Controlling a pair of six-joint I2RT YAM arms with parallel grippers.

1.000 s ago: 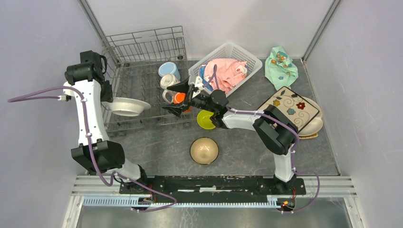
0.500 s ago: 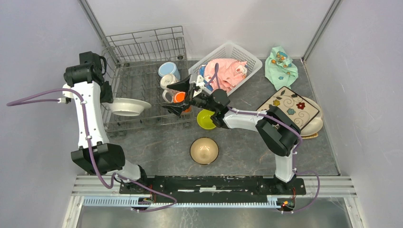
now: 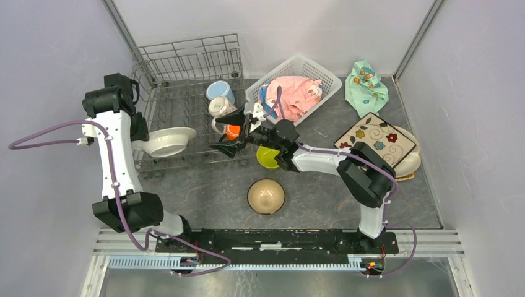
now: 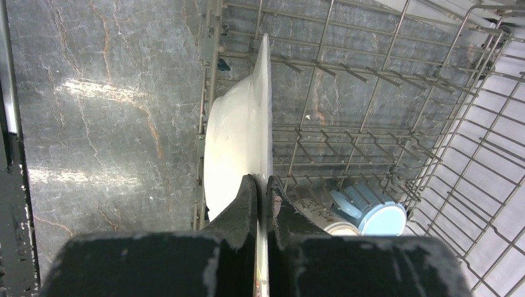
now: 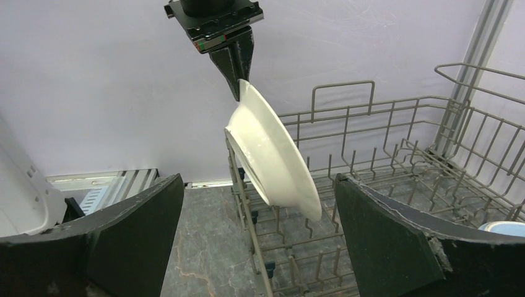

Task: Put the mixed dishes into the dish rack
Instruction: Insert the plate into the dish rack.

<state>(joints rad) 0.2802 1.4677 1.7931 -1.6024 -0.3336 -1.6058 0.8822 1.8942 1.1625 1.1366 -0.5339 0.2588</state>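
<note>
My left gripper [image 4: 261, 182] is shut on the rim of a white plate [image 4: 238, 142], held tilted on edge above the front left of the dish rack [image 3: 186, 74]. The plate [image 3: 166, 141] hangs over the rack's tines [image 5: 371, 142]. My right gripper [image 3: 215, 133] stands wide open at the rack's right side, facing the plate [image 5: 272, 154] and holding nothing. An orange mug [image 3: 232, 130], a white patterned mug [image 3: 220, 106] and a light-blue mug [image 3: 220, 91] lie in the rack. A lime-green bowl [image 3: 267, 156], a tan bowl [image 3: 266, 196] and a beige square plate [image 3: 374, 139] rest on the table.
A white lattice basket [image 3: 322, 77] with a pink cloth [image 3: 291, 93] stands behind the right arm. A mint-green cloth [image 3: 366, 83] lies at the back right. A cream plate [image 3: 410, 162] lies under the beige square plate.
The left arm has shifted slightly, tilting the plate a little and bringing it slightly to the front. The right gripper has edged slightly to the front, still open.
</note>
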